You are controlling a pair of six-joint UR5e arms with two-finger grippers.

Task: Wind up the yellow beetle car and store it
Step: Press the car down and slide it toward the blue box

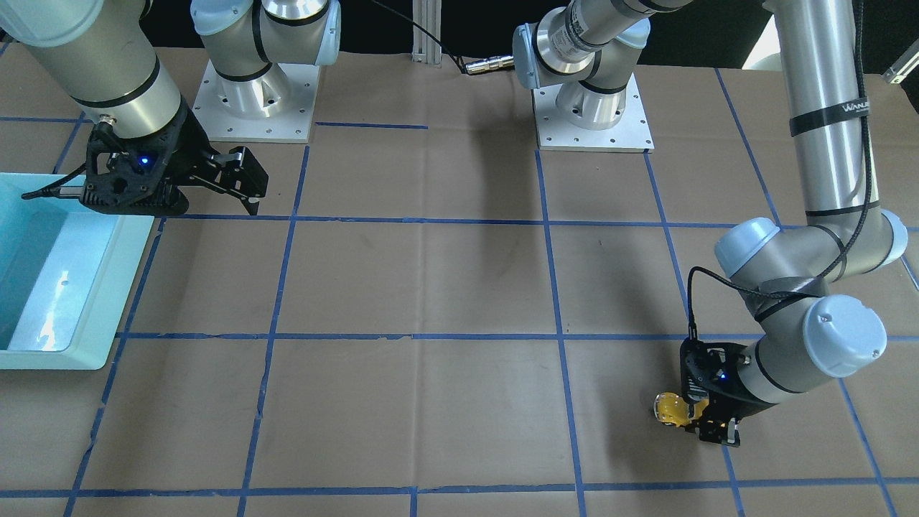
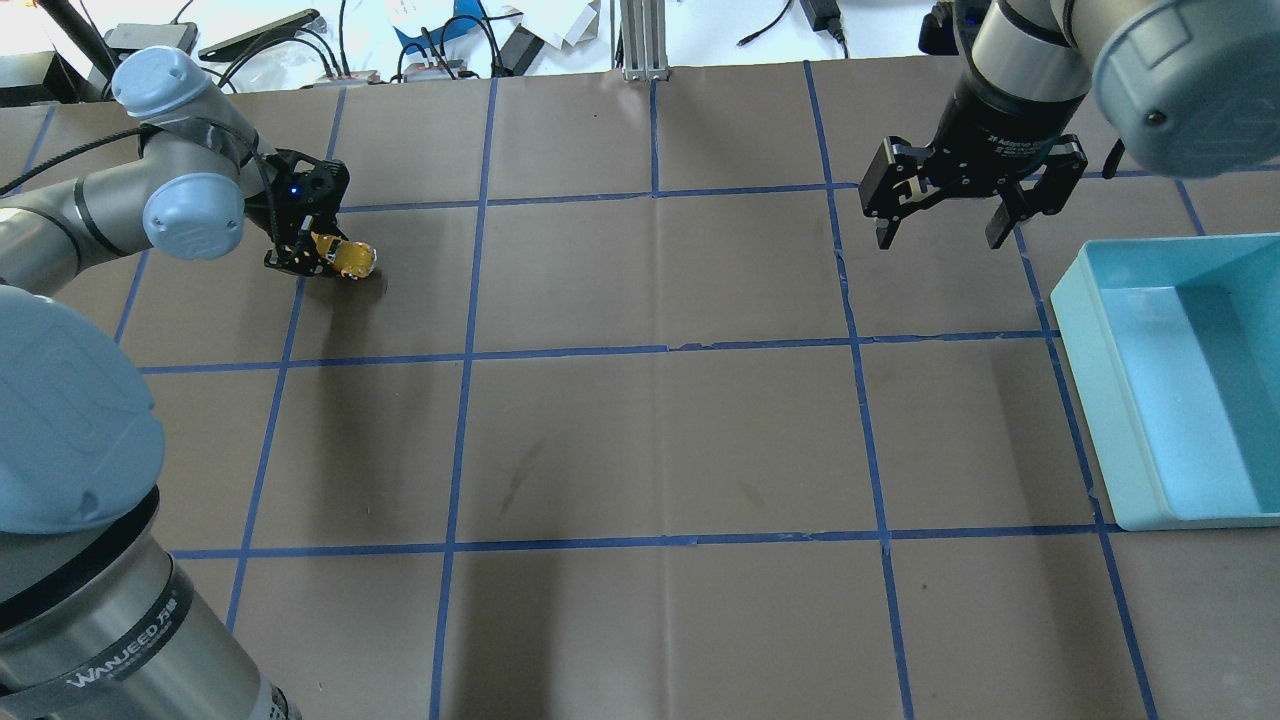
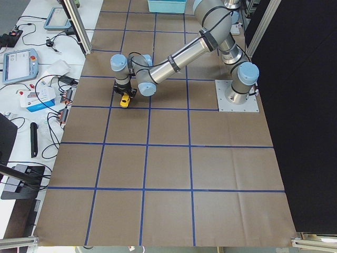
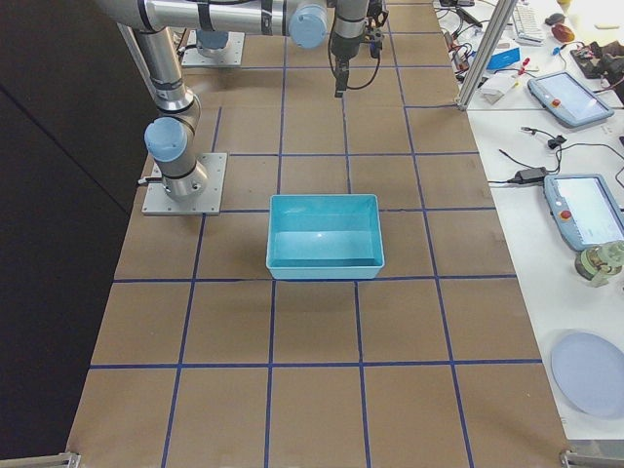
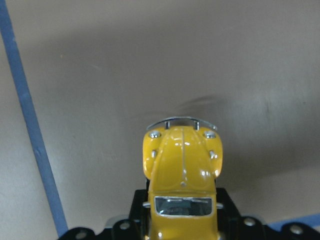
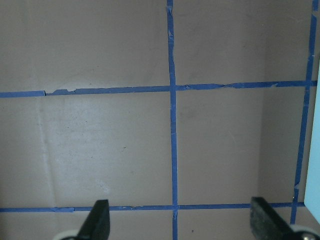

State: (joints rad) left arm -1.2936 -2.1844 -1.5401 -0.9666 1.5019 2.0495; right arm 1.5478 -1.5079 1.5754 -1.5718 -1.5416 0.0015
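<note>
The yellow beetle car (image 2: pixel 350 259) is held in my left gripper (image 2: pixel 318 256), which is shut on its body low over the brown table at the far left. In the front-facing view the car (image 1: pixel 671 409) sticks out of the gripper (image 1: pixel 707 416). In the left wrist view the car (image 5: pixel 182 172) points away from the camera, hood and front bumper showing. It also shows in the exterior left view (image 3: pixel 125 100). My right gripper (image 2: pixel 940 215) is open and empty, hovering near the far edge of the teal bin (image 2: pixel 1095 330).
The teal bin (image 1: pixel 93 309) stands at the table's right side, empty inside; it also shows in the exterior right view (image 4: pixel 278 239). Blue tape lines grid the brown table cover. Two arm base plates (image 1: pixel 592 115) are bolted on the robot's side.
</note>
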